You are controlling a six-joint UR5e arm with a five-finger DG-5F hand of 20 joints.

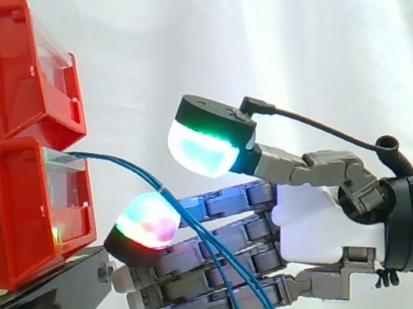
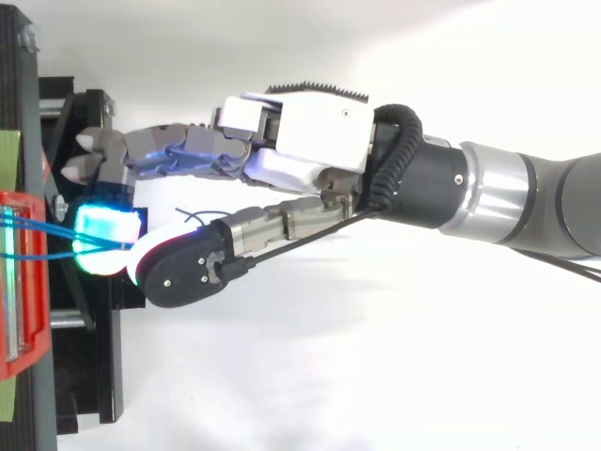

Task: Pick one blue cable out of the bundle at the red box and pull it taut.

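Bright, even light floods both views, and the white curtain is almost blown out. The hand's pads glow green-cyan and pink, one casting a green sheen on the red bin; there's a green glint on the glossy black stand too.

The red bins are being seen as glossy moulded plastic, the stand as shiny black, the curtain as matt white cloth, the blue cables as smooth-sheathed, probably plastic, and the hand as a smooth white shell with matt grey links.
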